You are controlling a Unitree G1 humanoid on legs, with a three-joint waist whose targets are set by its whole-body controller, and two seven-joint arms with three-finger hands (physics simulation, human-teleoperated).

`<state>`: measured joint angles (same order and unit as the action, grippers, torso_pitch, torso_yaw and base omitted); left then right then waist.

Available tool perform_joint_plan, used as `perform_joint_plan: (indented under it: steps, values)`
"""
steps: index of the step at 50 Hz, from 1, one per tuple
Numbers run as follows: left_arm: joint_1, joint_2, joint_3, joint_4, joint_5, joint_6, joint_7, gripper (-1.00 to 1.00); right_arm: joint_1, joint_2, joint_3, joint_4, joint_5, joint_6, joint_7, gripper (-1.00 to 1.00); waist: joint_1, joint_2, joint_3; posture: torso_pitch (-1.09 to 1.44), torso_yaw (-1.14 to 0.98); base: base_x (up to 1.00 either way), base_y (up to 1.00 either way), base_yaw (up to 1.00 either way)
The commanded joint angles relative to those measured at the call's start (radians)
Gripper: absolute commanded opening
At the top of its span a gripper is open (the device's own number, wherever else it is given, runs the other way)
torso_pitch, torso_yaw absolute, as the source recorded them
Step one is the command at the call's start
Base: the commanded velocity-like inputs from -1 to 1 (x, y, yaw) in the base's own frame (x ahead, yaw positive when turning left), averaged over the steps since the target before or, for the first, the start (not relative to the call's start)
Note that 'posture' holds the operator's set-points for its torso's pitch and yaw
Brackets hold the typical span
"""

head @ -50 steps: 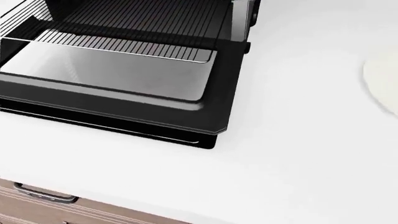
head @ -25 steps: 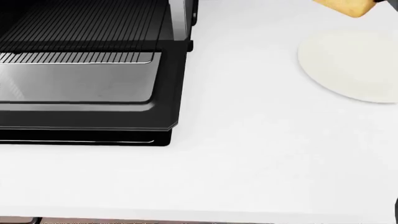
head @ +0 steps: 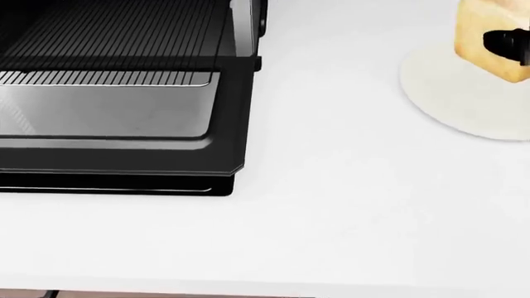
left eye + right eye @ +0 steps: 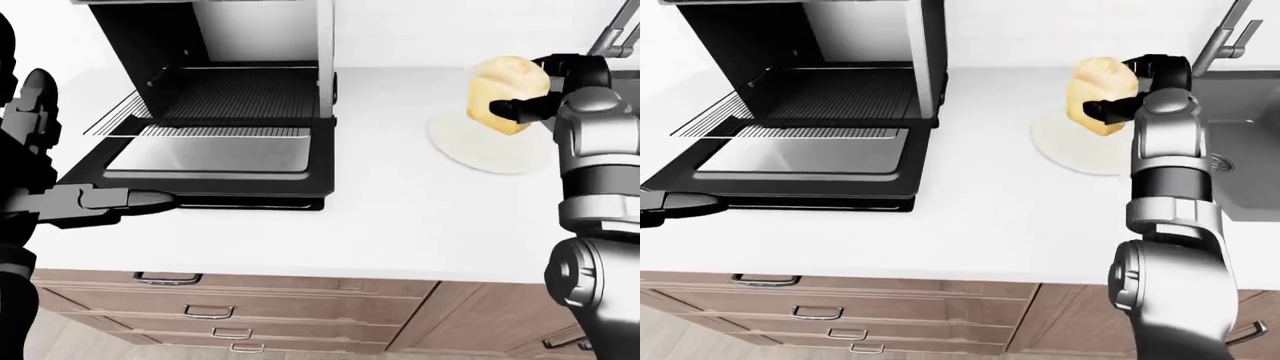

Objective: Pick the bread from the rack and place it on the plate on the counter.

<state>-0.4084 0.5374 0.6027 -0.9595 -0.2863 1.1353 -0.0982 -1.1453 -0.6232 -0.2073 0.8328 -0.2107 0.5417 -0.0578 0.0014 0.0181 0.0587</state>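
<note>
Gripping the bread [image 4: 503, 94] in closed fingers, the right hand [image 4: 548, 90] holds the loaf just above the plate [image 4: 487, 146] on the white tabletop [image 4: 400, 210], well right of the open oven [image 4: 225, 127] and its bare rack [image 4: 235, 94]. Placing appears underway; next comes lowering and release. The left hand [image 4: 120, 201] hangs idle, its fingers loose, empty.

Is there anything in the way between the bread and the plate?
No, nothing visible. The right hand holds the bread just over the plate, and only bare plate shows under it. The toaster oven with its open door stands off to the left of the view, apart from both.
</note>
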Motion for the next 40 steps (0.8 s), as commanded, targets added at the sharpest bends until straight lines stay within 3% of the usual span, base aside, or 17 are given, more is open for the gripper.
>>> perform_joint_plan:
  steps: [1, 9, 21, 40]
  values:
    - [-0.024, 0.018, 0.011, -0.015, 0.002, -0.022, 0.005, 1.00, -0.041, -0.021, -0.006, -0.022, -0.003, -0.060, -0.029, -1.00, 0.000, -0.002, -0.027, 0.00, 0.00, 0.00, 0.00, 0.00]
    - [-0.031, 0.025, 0.003, -0.014, -0.003, -0.015, 0.012, 1.00, -0.038, -0.026, 0.000, 0.106, -0.013, -0.156, -0.100, -1.00, 0.000, -0.001, -0.026, 0.00, 0.00, 0.00, 0.00, 0.00]
    - [0.001, 0.021, 0.035, -0.028, -0.003, -0.019, -0.007, 1.00, -0.060, 0.006, -0.001, 0.226, 0.042, -0.284, -0.205, -1.00, -0.002, -0.001, -0.027, 0.00, 0.00, 0.00, 0.00, 0.00]
    - [-0.013, 0.024, 0.021, -0.025, 0.016, -0.007, -0.013, 1.00, -0.062, 0.021, 0.011, 0.236, 0.088, -0.272, -0.145, -1.00, 0.001, -0.004, -0.029, 0.00, 0.00, 0.00, 0.00, 0.00]
